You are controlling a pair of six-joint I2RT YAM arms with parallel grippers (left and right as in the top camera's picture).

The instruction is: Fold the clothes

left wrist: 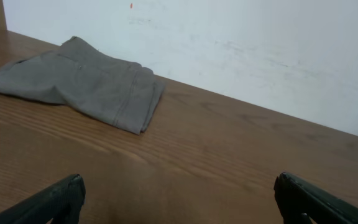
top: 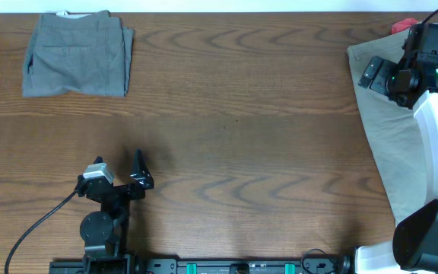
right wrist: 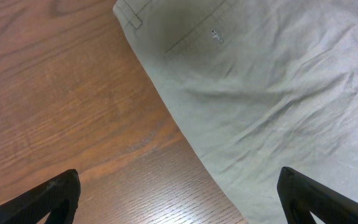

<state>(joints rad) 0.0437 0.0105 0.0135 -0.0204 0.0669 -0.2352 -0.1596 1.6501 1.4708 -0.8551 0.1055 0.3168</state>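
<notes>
1. Overhead.
   - The folded grey garment (top: 78, 55) lies at the far left corner of the wooden table (top: 226, 137). Its upper edge is level with the table's far edge.
   - The beige trousers (top: 390, 129) lie spread flat along the right side. Their right part is hidden under the white arm link.
   - A red cloth (top: 403, 27) sits at the far right corner, mostly covered by the arm, and I cannot make out its shape.
   - The left gripper (top: 120, 169) sits near the front edge, well apart from every garment. Only one dark finger reads clearly from above.
   - The right gripper (top: 386, 80) is over the upper part of the beige trousers. Its own housing masks the jaws, so their spread cannot be read here.

2. Left wrist.
   - The two fingertips (left wrist: 61, 196) sit in the bottom corners, cut off by the frame.
   - They stand wide apart, with only bare wood between them and nothing held.
   - The grey garment lies further off to the left, flat, with a folded edge facing the camera.
   - A white wall (left wrist: 260, 50) stands behind the table.

3. Right wrist.
   - The fingertips (right wrist: 58, 196) are again in the bottom corners and cropped. They are spread wide and hold nothing.
   - The edge of the beige trousers runs diagonally below, with wood on the left and cloth on the right.
   - A waistband corner shows at the top. A pocket slit with a small mark beside it is too fine to identify.
   - I cannot tell whether the tips touch the cloth.
</notes>
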